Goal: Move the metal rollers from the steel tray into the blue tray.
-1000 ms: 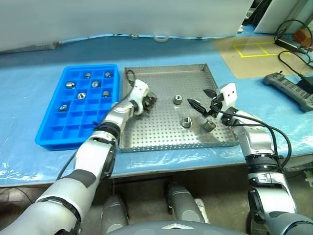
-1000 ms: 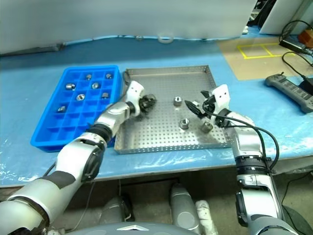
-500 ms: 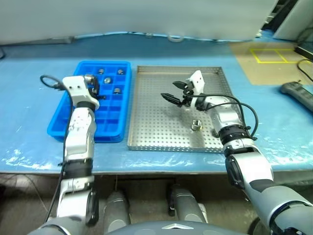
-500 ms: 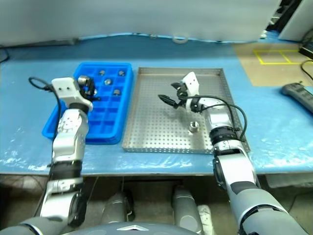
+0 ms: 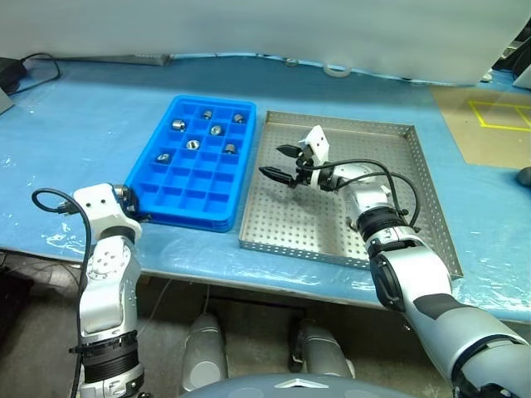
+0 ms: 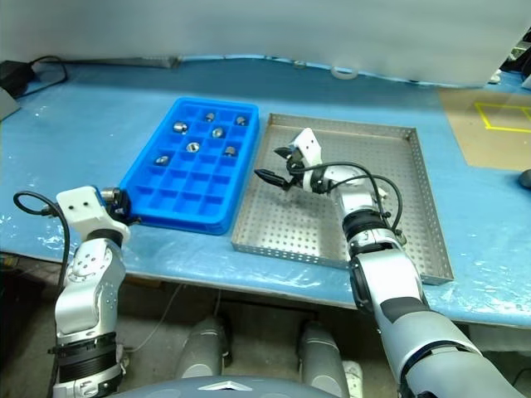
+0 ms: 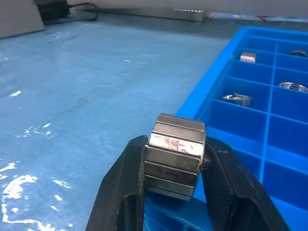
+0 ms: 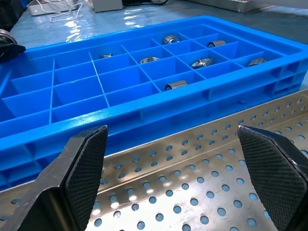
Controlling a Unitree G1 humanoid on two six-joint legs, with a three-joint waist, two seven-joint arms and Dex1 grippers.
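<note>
My left gripper (image 7: 174,163) is shut on one of the metal rollers (image 7: 174,156), a ridged silver cylinder. It hovers just outside the near left corner of the blue tray (image 5: 178,203), over the table sheet. Several more rollers (image 5: 192,144) lie in the blue tray's far compartments. The steel tray (image 5: 332,228) sits directly right of the blue tray. My right gripper (image 5: 274,162) hangs open and empty, low over the steel tray's left part, pointing at the blue tray (image 8: 144,91). The right arm hides part of the steel floor.
The pale blue table sheet (image 5: 83,124) covers the table. A white tape ring (image 5: 336,70) lies at the back. A brown mat with yellow lines (image 5: 489,124) is at the far right. A black cable (image 5: 29,65) runs at the far left.
The camera has swung left. My left gripper carried the roller out of the steel tray, past the blue tray, back to its near left corner. The open right gripper moved left across the steel tray.
</note>
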